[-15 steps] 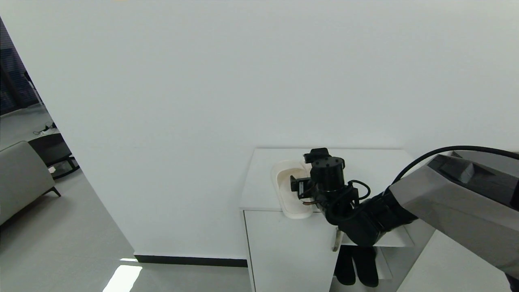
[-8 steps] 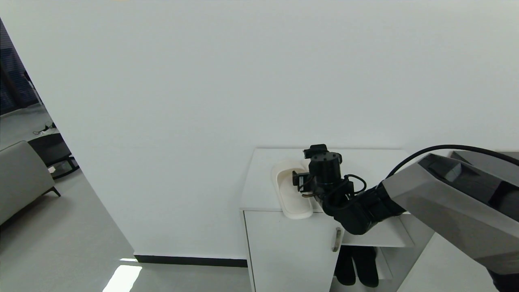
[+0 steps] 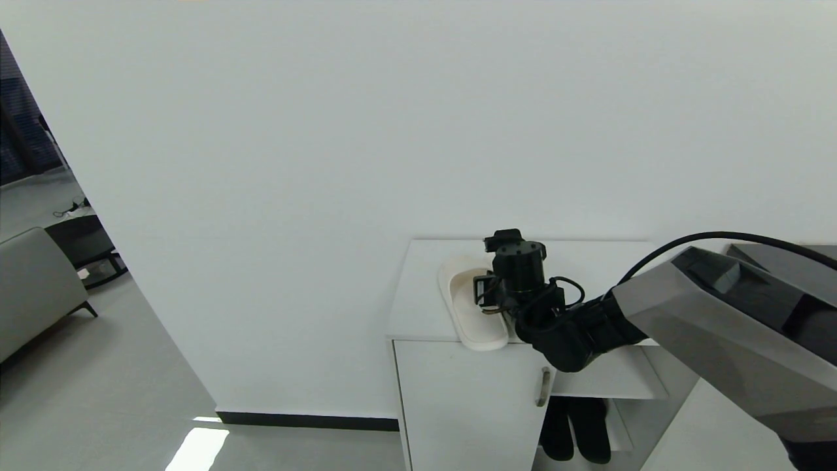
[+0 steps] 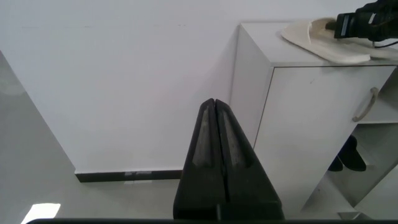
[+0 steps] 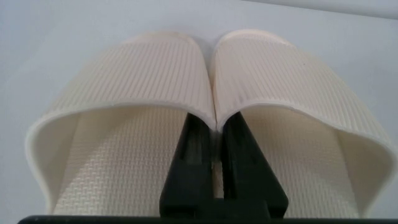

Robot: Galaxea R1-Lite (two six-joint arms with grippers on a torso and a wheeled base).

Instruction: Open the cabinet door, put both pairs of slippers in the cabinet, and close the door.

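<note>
**A:** Where are the cream slippers (image 5: 140, 81)?

**B:** On the top surface (image 3: 418, 297) of the white cabinet (image 3: 467, 399). They sit side by side near its left front corner, toes toward the wall. One heel pokes a little over the front edge.

**A:** And the right gripper (image 5: 215, 127)?

**B:** It's right at the pair, coming in from the heel end. One of its jaws is tucked under each strap. They pinch the two inner strap edges together, with a narrow slit between them.

**A:** What about the black slippers (image 3: 575, 428)?

**B:** They're inside the cabinet, low down on a shelf in the right half, which stands open. They lie next to each other with one end toward the front.

**A:** And the left half?

**B:** Its door is flat against the front, with a pale upright handle (image 3: 543, 386) at its right edge.

**A:** Where's the left gripper (image 4: 214, 109)?

**B:** Off to the cabinet's left, well apart from it, over the grey floor (image 3: 98, 392). Its jaws are pressed together with nothing between them.

**A:** Anything else around?

**B:** A plain white wall (image 3: 327, 131) behind the cabinet, and the corner of a grey sofa (image 3: 29, 288) far to the left.
</note>
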